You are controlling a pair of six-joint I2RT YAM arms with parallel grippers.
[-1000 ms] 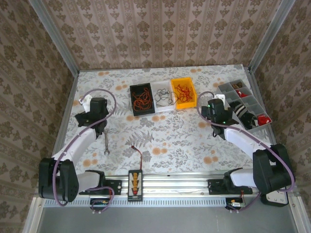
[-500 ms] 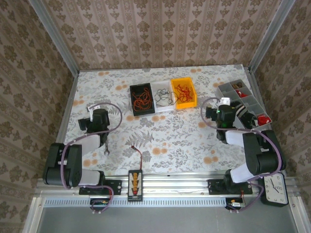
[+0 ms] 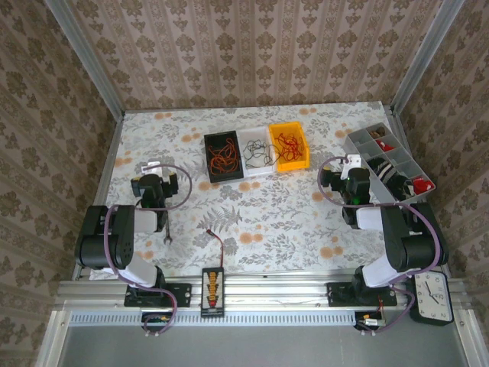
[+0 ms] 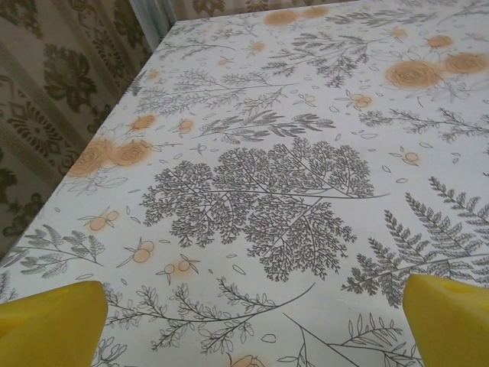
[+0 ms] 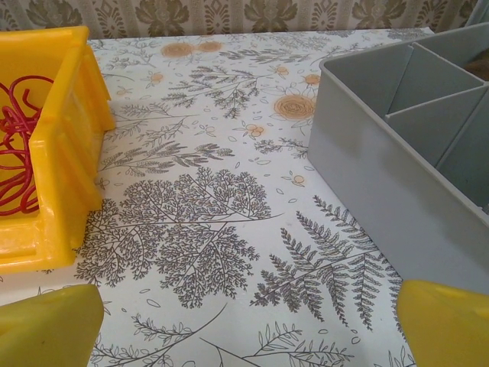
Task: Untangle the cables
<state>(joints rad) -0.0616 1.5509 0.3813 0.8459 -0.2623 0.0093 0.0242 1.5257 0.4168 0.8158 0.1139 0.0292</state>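
Curly red, orange and black wire cables [image 3: 221, 158] seem sorted by colour into a black plastic bin [image 3: 207, 162], a white bin [image 3: 255, 173] and a yellow bin [image 3: 292, 165]. With the work likely done, the left jaws and right jaws rest released and empty over the flowered desk [image 3: 267, 218].

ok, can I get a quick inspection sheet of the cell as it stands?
Surface: floral tablecloth, flat, no spills seen.
Job's things: tangled red and orange cables in the black bin; black wires in the white bin; red wires in the yellow bin.
Clutter: wrench, grey organiser, clock.
Grippers: left gripper open over bare cloth; right gripper open, facing the gap between yellow bin and organiser; fingers hold nothing.
Cables: red-and-black lead running toward the connector board; purple hoses on the arms.
Surroundings: patterned walls, aluminium rail.
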